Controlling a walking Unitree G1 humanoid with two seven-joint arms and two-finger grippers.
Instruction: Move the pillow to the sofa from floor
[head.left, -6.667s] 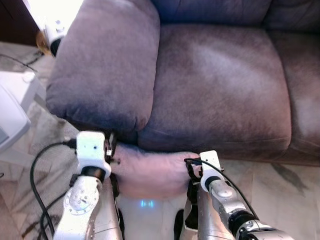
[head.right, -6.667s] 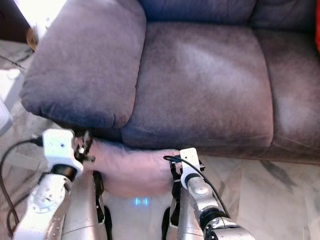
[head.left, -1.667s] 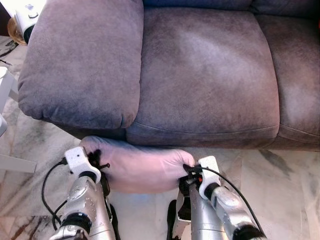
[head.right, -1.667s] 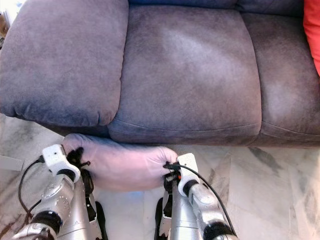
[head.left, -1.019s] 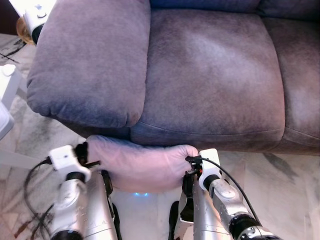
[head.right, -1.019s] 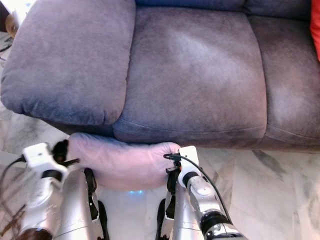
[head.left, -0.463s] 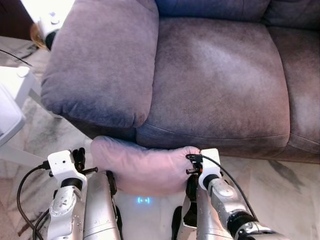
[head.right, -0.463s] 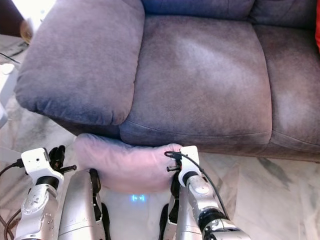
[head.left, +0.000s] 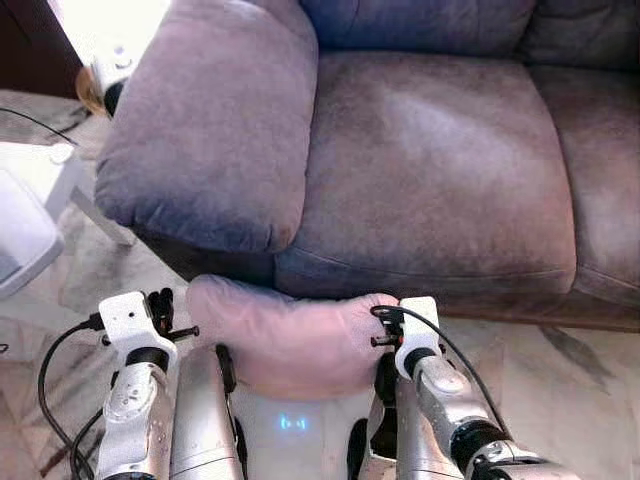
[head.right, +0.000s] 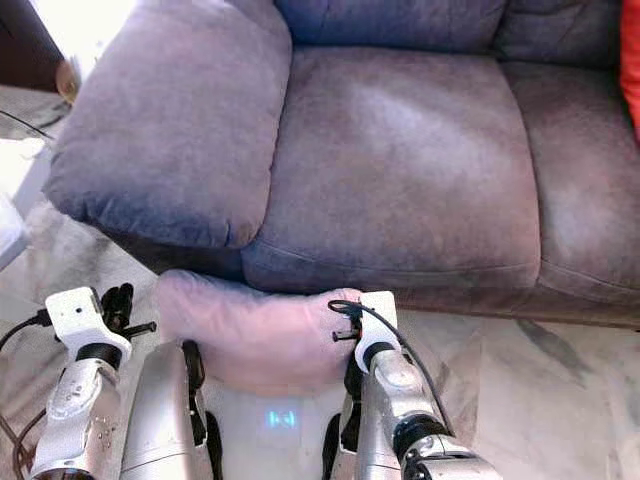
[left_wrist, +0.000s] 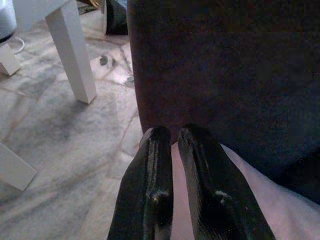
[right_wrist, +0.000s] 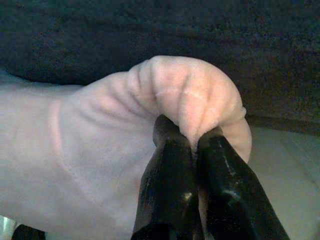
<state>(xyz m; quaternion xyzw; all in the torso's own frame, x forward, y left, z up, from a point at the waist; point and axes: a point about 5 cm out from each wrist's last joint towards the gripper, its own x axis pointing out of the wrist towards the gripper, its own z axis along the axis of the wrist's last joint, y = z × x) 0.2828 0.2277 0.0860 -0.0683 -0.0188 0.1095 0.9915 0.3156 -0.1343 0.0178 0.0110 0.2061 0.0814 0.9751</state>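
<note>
Pillow (head.left: 285, 335), pale pink, hangs low in front of the sofa (head.left: 430, 170), its top edge tucked under the overhang of the seat cushion and its underside hidden behind the robot's arms. Right pincer (right_wrist: 187, 132) is clenched on a bunched fold at the pillow's right corner. Left pincer (left_wrist: 170, 137) sits at the pillow's left end with its fingers pressed nearly together; whether any fabric lies between them is hard to tell, though pink cloth shows just beside them. Sofa's wide grey seat lies above the pillow, with the padded armrest (head.left: 210, 130) to the left. Marble floor (left_wrist: 65, 135) runs under everything. White furniture legs (left_wrist: 72, 50) stand on it near the armrest, and a black cable (head.left: 55, 360) loops beside the left arm.
</note>
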